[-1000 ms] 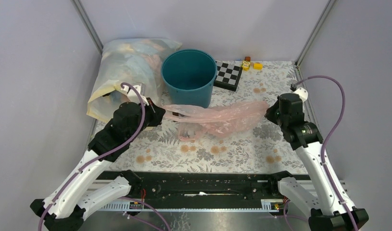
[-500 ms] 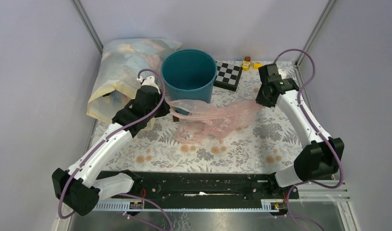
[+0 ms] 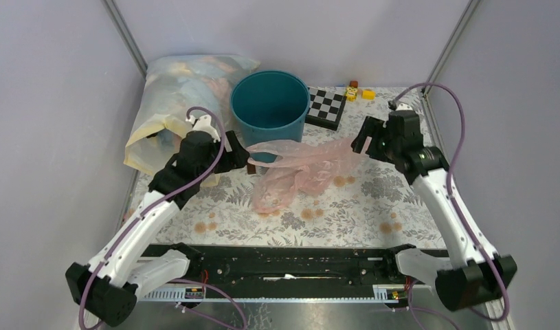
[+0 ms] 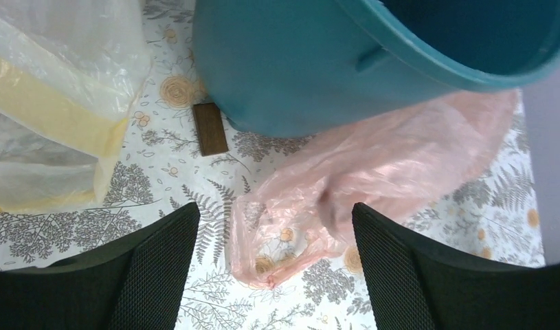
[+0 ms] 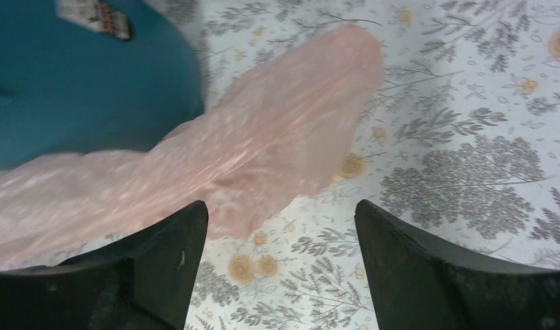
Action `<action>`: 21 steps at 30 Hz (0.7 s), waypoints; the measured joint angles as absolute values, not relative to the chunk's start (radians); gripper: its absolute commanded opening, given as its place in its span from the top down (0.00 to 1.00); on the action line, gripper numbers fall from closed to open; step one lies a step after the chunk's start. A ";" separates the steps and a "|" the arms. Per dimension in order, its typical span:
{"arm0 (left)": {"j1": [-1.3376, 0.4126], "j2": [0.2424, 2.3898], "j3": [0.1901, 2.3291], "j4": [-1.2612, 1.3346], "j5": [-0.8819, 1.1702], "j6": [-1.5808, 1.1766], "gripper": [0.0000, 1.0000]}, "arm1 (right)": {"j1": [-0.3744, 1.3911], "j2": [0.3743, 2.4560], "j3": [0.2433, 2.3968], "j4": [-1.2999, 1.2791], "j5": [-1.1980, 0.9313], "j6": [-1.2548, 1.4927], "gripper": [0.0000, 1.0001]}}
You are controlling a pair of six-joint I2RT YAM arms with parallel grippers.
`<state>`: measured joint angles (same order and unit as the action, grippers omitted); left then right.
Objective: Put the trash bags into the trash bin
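No text, brand or number can be read in any view. The one candidate — a small sticker (image 5: 93, 16) on the trash bin (image 5: 77, 89), at eleven o'clock in the right wrist view — carries what may be print, too blurred to make out.

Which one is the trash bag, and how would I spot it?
Find the tall teal bin at the back of the table. Right in front of it lies the bag, a crumpled strip of thin pink see-through film. The sack left of the bin is far bigger, clear with yellowish edges and stuffed full.
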<state>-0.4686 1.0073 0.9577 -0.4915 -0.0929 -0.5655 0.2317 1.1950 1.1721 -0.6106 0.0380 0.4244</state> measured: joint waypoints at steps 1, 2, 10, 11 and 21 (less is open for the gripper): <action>-0.469 0.984 0.952 -0.493 -0.082 -0.562 0.13 | 0.232 1.145 1.145 -0.595 0.013 0.424 0.16; -0.469 0.959 0.944 -0.492 -0.069 -0.559 0.12 | 0.232 1.099 1.116 -0.575 -0.008 0.424 0.16; -0.469 0.818 0.894 -0.498 0.013 -0.566 0.16 | 0.232 0.895 0.754 -0.398 -0.180 0.498 0.21; -0.469 0.815 0.894 -0.498 0.022 -0.569 0.19 | 0.232 0.885 0.710 -0.375 -0.192 0.511 0.22; -0.493 0.768 0.698 -0.394 0.208 -0.612 0.45 | 0.232 0.926 0.451 -0.088 -0.274 0.672 0.36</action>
